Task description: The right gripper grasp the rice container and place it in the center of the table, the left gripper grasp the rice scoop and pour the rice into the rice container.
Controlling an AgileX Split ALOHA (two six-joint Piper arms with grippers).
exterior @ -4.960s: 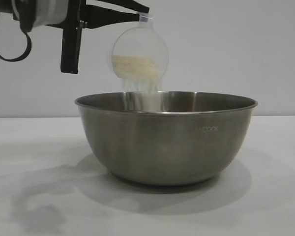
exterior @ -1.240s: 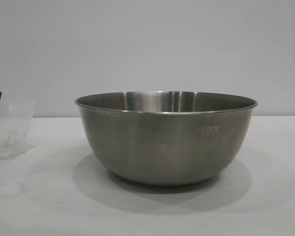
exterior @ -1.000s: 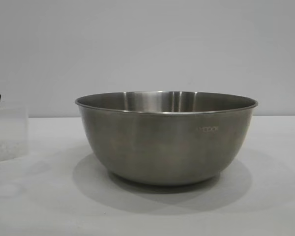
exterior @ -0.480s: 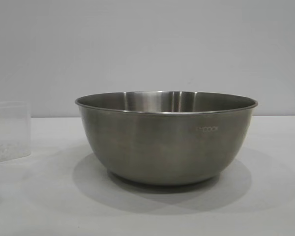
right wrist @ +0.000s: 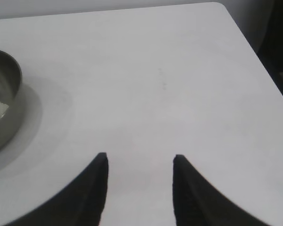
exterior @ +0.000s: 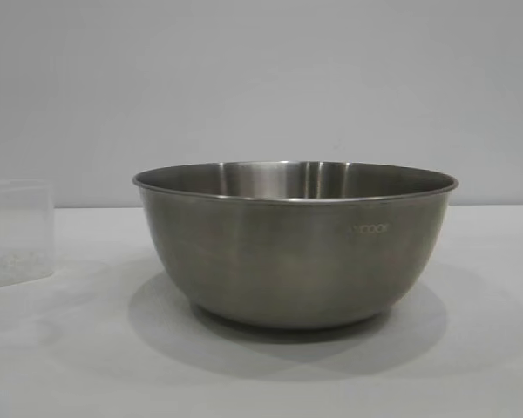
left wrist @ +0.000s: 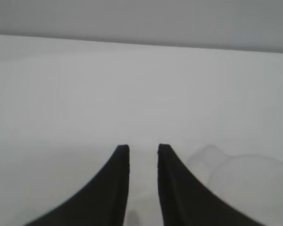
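On the table (exterior: 471,366) sits the rice container (exterior: 295,248), the rice scoop (exterior: 16,233) upright at its left. Both the left gripper (left wrist: 143,155) and right gripper (right wrist: 140,165) hang spread, empty.

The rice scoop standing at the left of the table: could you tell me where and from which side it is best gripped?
Probably by its side handle. The rice scoop stands upright and free on the table, left of the rice container. In the left wrist view the handle lobe points toward the left gripper, so a low, level approach from that side should suit.
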